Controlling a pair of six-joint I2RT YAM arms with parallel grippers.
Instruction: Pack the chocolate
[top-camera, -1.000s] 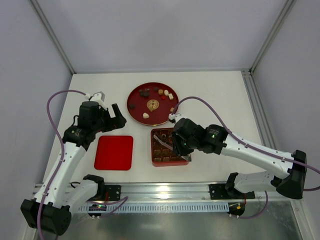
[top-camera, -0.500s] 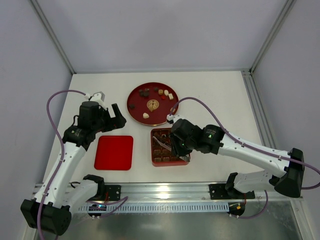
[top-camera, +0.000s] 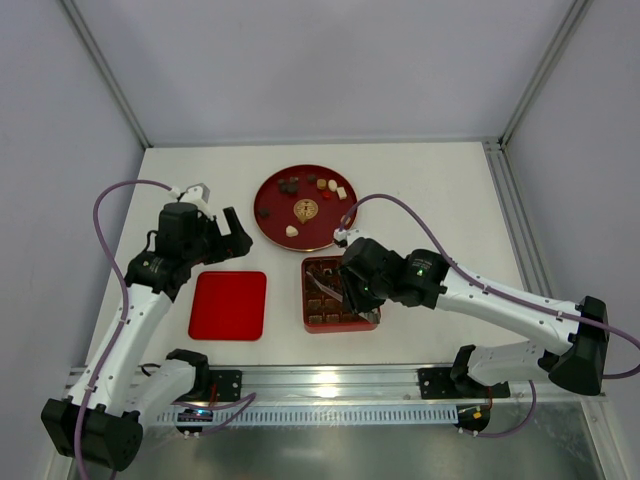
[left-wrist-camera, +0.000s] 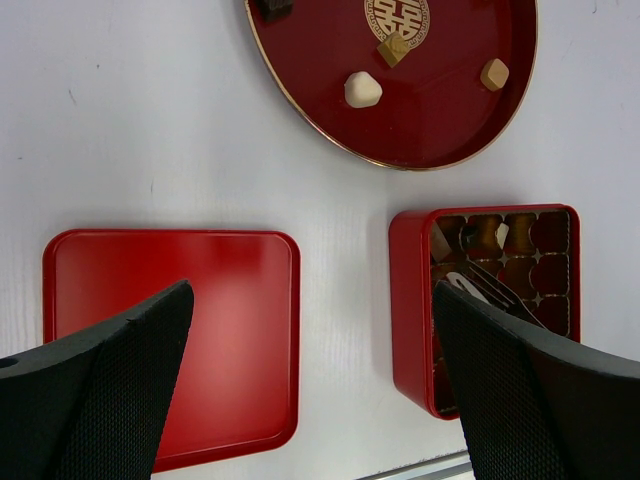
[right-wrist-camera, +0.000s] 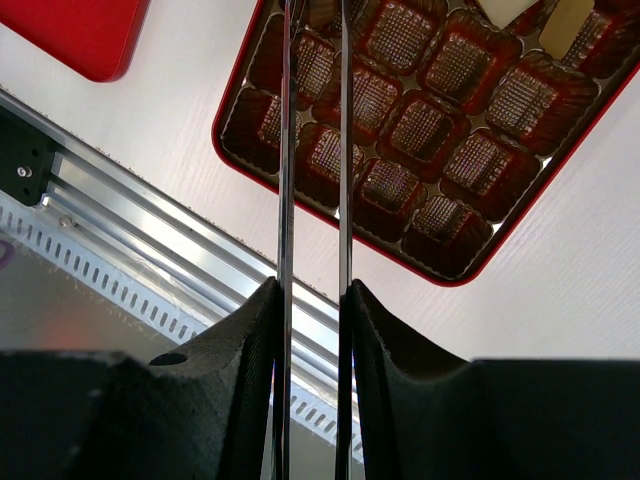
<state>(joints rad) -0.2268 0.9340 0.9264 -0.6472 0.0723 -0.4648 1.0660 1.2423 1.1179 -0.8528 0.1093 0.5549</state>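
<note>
right pincer (right-wrist-camera: 313, 120): my two long thin blades run nearly parallel with a narrow slit between them. Their tips pass out of the wrist view at 12 o'clock, so I cannot tell whether they grip anything.
right pincer, place: I hang over the box (top-camera: 338, 326), blades reaching toward its 9 o'clock side.
box: square and red, with a brown grid of ribbed cups, on the table (top-camera: 440, 190).
lid (top-camera: 228, 305): flat red square at 9 o'clock of the box, apart from it.
left pincer (left-wrist-camera: 312, 295): released, my fingers spread wide with nothing between them, above the lid's far edge.
plate (top-camera: 262, 215): round and red, at 12 o'clock of the box.
chocolate (top-camera: 291, 231): most pieces lie scattered on the plate; a few sit in the box's far cups.
</note>
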